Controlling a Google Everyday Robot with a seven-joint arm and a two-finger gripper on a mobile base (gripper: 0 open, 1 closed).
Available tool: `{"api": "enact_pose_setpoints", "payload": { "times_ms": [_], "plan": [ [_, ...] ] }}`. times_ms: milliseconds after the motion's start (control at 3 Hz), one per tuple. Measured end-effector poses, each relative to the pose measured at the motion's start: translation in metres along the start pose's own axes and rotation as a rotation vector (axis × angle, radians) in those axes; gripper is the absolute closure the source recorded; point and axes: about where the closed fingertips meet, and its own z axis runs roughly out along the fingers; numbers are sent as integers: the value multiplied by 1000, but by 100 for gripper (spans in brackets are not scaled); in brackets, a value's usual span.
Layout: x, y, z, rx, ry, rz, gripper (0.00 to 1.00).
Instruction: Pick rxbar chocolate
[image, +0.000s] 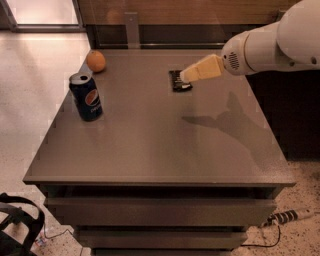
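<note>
Chocolate bar (176, 83) in a black wrapper lies flat on the gray worktop (150, 150). It is well to the right of the blue can (86, 96) and a bit farther back. The can stands up straight near the left edge of the worktop. An orange (95, 61) sits just behind the can, close to it but not touching.

The yellow claw (186, 76) is also far to the right of the can. Its tip is well above the worktop and hides the bar's right side. The claw is open and does not touch the bar. A white arm (270, 42) reaches in from the right side and holds the claw. The arm's dark shadow (225, 120) falls on the worktop, right of the can and nearer the front edge.
</note>
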Motion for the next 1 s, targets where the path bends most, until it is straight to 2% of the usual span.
{"api": "enact_pose_setpoints", "payload": {
  "times_ms": [333,1000],
  "plan": [
    [-4,1,27,6,6,32,0],
    [-19,24,76,-51,36,101,0]
  ]
}}
